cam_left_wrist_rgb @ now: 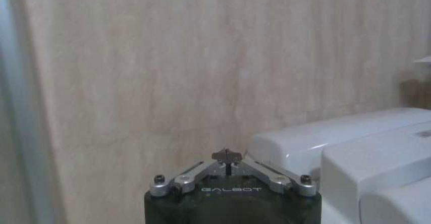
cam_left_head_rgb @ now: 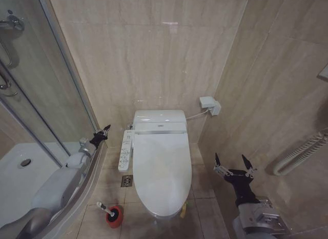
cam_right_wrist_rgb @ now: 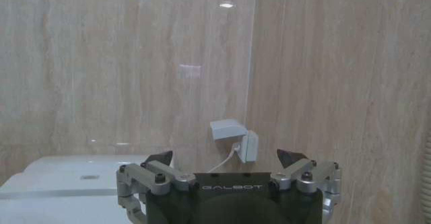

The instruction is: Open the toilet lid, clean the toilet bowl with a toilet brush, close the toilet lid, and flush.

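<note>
The white oval toilet lid (cam_left_head_rgb: 160,167) lies shut over the toilet bowl (cam_left_head_rgb: 156,214), with a small green-and-yellow tag (cam_left_head_rgb: 183,210) at its front right edge. On the floor at the front left, the toilet brush (cam_left_head_rgb: 105,208) leans in its round red holder (cam_left_head_rgb: 115,217). My left gripper (cam_left_head_rgb: 103,132) is shut and hangs left of the toilet, near the side control panel (cam_left_head_rgb: 125,150); its closed tips (cam_left_wrist_rgb: 227,156) face the wall. My right gripper (cam_left_head_rgb: 233,162) is open with nothing in it, right of the lid, and it (cam_right_wrist_rgb: 225,158) faces the back wall.
A glass shower enclosure (cam_left_head_rgb: 46,95) and its white tray (cam_left_head_rgb: 15,172) stand at the left. A floor drain (cam_left_head_rgb: 127,181) lies beside the toilet. A white wall socket box (cam_left_head_rgb: 210,104) sits to the right of the tank (cam_left_head_rgb: 159,120). A white ribbed hose (cam_left_head_rgb: 302,153) is on the right wall.
</note>
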You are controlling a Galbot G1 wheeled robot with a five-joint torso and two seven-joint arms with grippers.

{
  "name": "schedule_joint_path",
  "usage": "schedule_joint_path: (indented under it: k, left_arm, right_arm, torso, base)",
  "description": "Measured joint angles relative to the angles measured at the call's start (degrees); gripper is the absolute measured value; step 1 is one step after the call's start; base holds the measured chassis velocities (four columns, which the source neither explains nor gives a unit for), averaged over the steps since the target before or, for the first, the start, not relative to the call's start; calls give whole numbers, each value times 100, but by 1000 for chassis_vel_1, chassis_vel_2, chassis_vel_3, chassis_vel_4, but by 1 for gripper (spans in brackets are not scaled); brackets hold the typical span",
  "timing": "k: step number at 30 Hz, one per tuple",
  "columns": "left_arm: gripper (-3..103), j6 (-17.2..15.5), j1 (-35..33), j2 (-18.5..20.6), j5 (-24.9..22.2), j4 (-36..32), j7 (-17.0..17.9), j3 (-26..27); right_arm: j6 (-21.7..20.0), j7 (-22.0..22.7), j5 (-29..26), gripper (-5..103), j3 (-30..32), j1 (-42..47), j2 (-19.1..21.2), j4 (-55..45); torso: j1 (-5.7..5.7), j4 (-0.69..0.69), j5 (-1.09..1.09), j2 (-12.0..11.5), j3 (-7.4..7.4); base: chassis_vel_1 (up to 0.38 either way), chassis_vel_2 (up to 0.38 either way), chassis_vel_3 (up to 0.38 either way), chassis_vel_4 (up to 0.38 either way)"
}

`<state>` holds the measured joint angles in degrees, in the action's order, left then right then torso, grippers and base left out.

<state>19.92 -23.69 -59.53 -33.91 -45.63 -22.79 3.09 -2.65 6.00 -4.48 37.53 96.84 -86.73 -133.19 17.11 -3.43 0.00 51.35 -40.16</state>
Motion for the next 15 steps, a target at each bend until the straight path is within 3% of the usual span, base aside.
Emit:
schedule_joint_path:
  k: [6, 15]
  left_arm:
    - [0, 186, 361, -114, 133, 433, -381, -55]
    - [0, 331, 330, -186, 317, 683, -599, -10]
  right_arm:
    - [0, 0, 0, 100, 0, 0, 0, 0]
    - [0, 0, 0, 100, 0, 0, 0, 0]
  torso:
    - [0, -1, 1, 0, 0]
    - [-1, 1, 0, 0, 0]
  base:
    - [0, 0, 0, 0]
    - [0, 0, 0, 0]
